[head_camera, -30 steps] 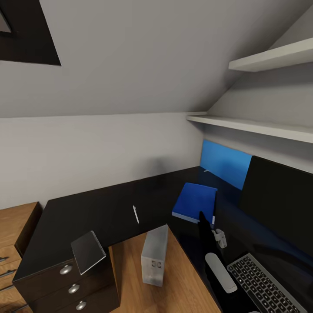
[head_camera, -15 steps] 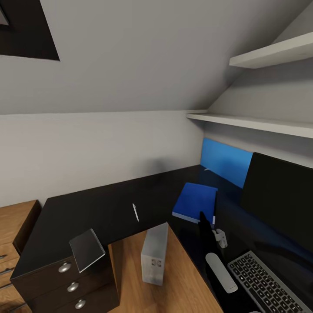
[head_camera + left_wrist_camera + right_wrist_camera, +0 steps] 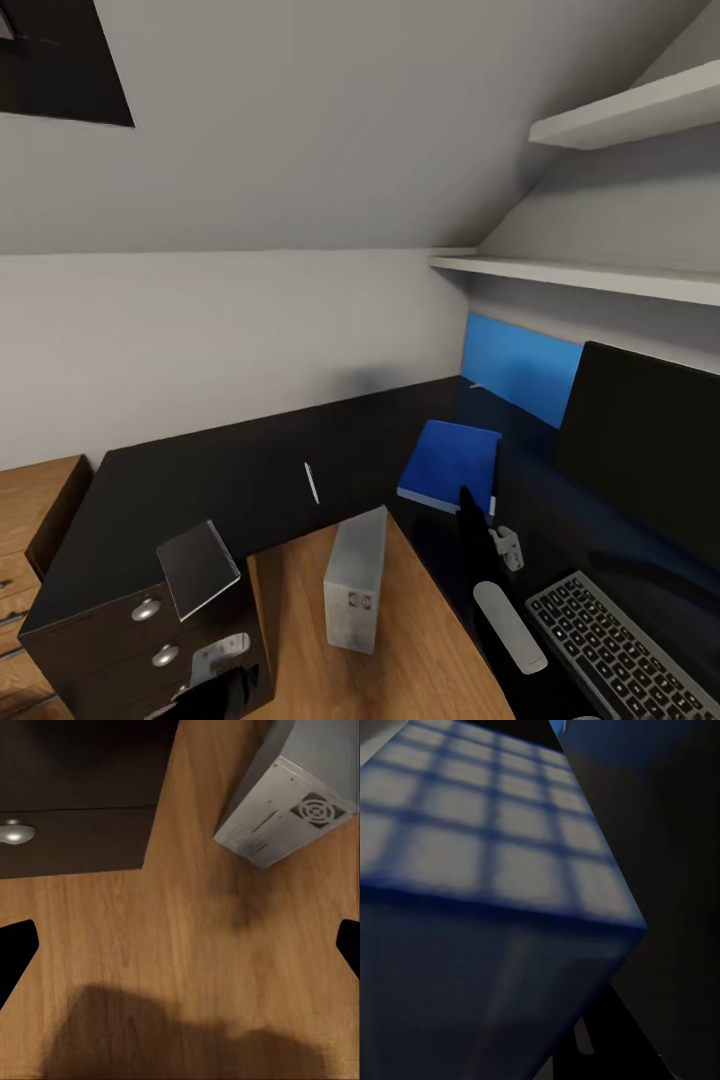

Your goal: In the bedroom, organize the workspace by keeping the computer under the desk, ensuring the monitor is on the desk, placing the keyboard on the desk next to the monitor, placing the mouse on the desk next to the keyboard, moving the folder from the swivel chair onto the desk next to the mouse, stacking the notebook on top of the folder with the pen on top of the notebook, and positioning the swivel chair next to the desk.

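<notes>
My left pincer [image 3: 180, 945] gapes wide over wood floor [image 3: 187, 945], holding nothing; computer [image 3: 289, 802] stands ahead, apart. Right pincer's state: cannot tell. Notebook [image 3: 198, 567] overhangs the counter [image 3: 200, 480] corner; folder [image 3: 450, 465] and pen [image 3: 312, 483] lie farther along.

the desk [image 3: 240, 470] top lies bare between the notebook [image 3: 198, 567] at the drawer corner and the pen [image 3: 312, 483]. right of the pen, the folder [image 3: 450, 465], monitor [image 3: 650, 440] and keyboard [image 3: 610, 650] crowd it. below, the computer [image 3: 355, 580] stands on open floor.
</notes>
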